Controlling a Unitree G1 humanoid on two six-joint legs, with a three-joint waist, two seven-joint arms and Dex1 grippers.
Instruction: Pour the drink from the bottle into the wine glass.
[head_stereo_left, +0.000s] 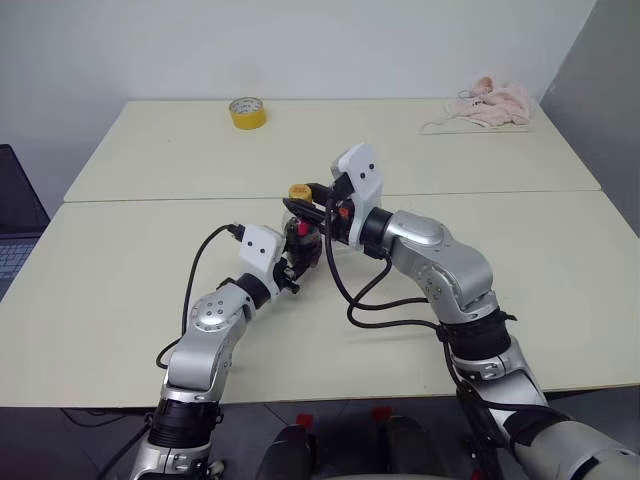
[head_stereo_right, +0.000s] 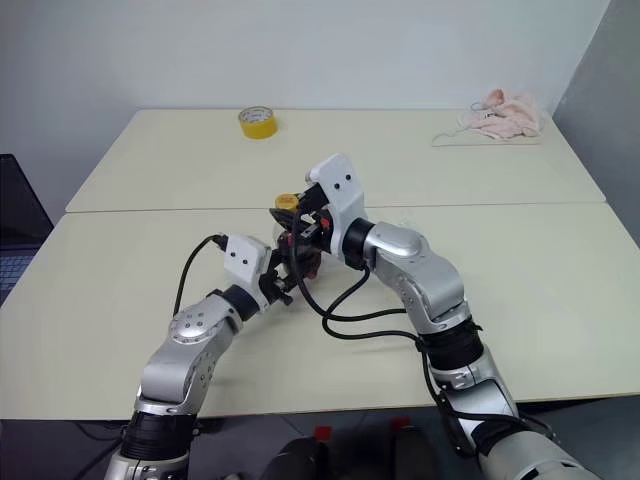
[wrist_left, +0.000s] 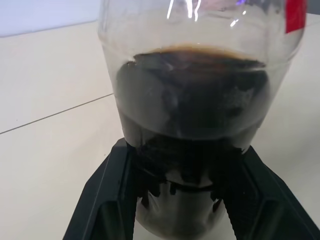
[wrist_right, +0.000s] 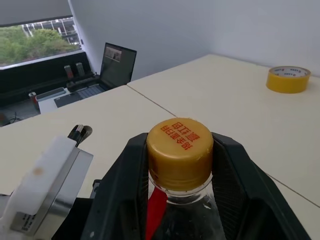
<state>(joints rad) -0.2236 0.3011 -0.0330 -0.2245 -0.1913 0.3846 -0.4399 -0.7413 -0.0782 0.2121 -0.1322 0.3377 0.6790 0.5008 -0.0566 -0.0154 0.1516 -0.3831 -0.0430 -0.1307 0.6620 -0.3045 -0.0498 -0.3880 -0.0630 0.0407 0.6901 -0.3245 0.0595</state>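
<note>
The bottle stands upright on the table, near the middle. It is clear plastic with a red label strip, and the dark drink fills its lower body. My left gripper is part open around the bottle's lower body, its black fingers on either side. From the side, my right gripper has its jaws against both sides of the yellow cap. The wine glass is out of view.
A yellow tape roll lies at the table's far edge and a pink cloth at the far right. A laptop sits off the table's left side. Black cables hang below my right arm.
</note>
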